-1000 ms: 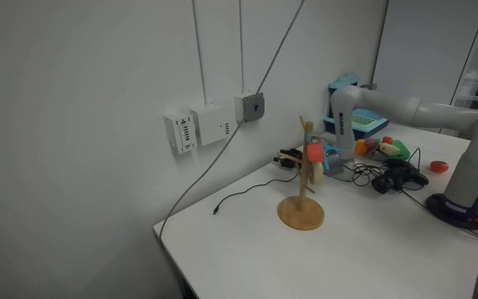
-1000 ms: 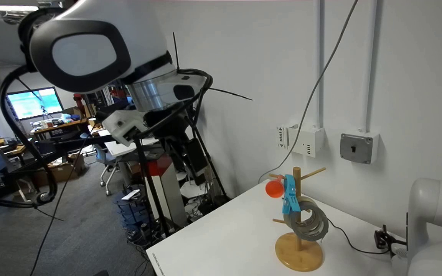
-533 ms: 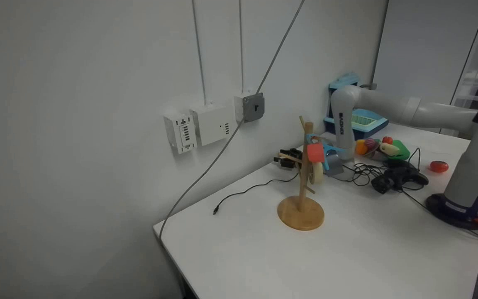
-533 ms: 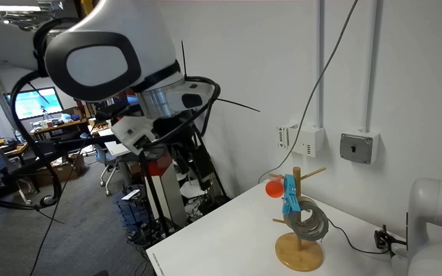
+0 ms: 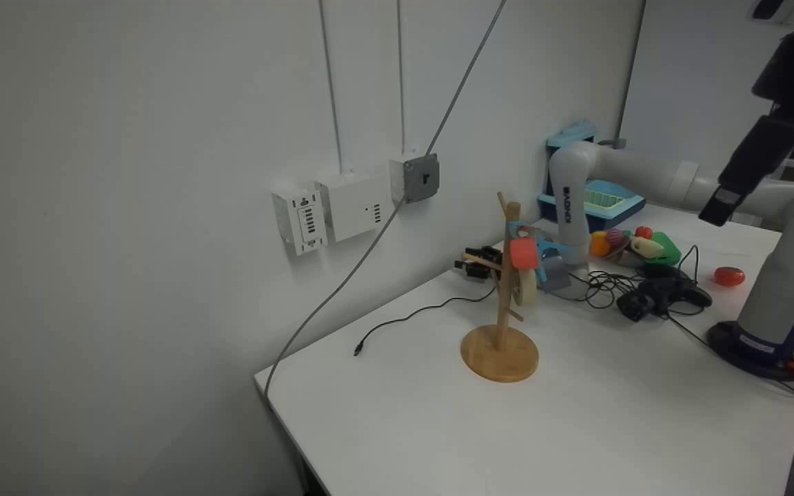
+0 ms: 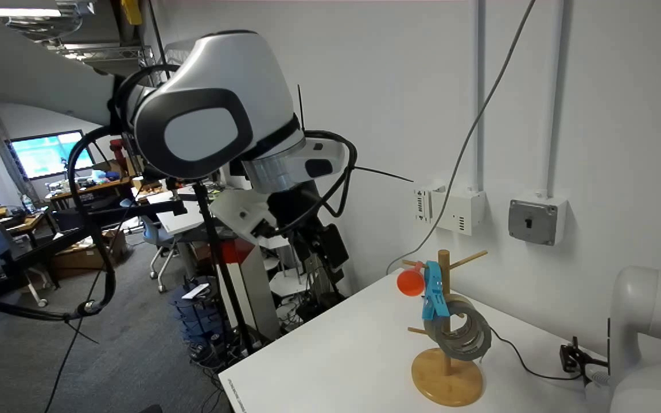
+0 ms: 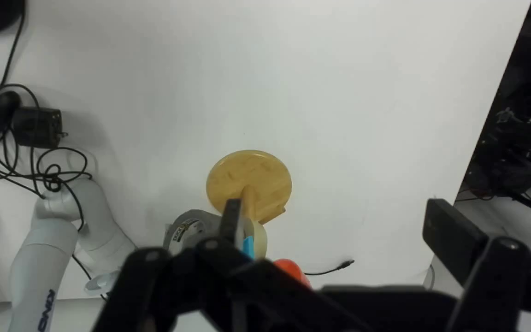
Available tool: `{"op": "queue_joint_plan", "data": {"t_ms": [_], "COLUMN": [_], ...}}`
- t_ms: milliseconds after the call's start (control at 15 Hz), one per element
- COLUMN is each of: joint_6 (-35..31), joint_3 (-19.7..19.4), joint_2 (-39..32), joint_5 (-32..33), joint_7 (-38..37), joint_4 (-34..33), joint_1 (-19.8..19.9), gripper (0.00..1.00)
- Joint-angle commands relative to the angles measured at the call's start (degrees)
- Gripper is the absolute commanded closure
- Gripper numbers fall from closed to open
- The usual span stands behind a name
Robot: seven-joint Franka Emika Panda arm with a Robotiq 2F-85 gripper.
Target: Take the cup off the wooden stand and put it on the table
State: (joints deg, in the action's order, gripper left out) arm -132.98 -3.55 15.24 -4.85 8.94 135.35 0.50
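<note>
The small red-orange cup (image 5: 524,253) hangs on an upper peg of the wooden stand (image 5: 500,356). The cup (image 6: 411,283) and the stand (image 6: 446,380) also show in an exterior view, the cup's open end facing that camera. The stand is upright on the white table (image 5: 576,441). My gripper (image 6: 326,258) is in the air, well apart from the stand. In the wrist view my gripper (image 7: 334,216) has its fingers wide apart with nothing between them. There the cup (image 7: 291,271) is partly hidden behind a finger linkage, and the stand's base (image 7: 251,173) shows near the left fingertip.
Tape rolls (image 6: 461,332) and a blue clamp (image 6: 434,292) hang on the stand beside the cup. A second grey arm (image 5: 645,172), black cables (image 5: 600,286) and toy food (image 5: 614,241) are on the table. The wall (image 5: 231,138) stands behind the stand.
My gripper has moved toward the stand and lower; it has come into an exterior view at the upper right. The cup and stand have not moved.
</note>
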Motion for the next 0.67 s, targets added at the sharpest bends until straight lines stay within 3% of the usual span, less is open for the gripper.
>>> {"op": "queue_joint_plan", "data": {"t_ms": [0, 267, 333, 600], "joint_6": [-4.92, -8.25, -7.23, -7.64], "joint_3": [0.91, 2.48, 2.22, 2.76], "joint_2": [-6.12, -9.71, -7.78, -9.33], "joint_5": [-0.96, -0.1, 0.03, 0.04], "joint_7": [0.11, -0.46, -0.07, -0.08], "joint_4": [-4.08, -6.86, -4.47, -6.09], "joint_1": [-1.23, -1.66, -1.25, -1.37], "gripper": [0.0, 0.0, 0.0, 0.0]}}
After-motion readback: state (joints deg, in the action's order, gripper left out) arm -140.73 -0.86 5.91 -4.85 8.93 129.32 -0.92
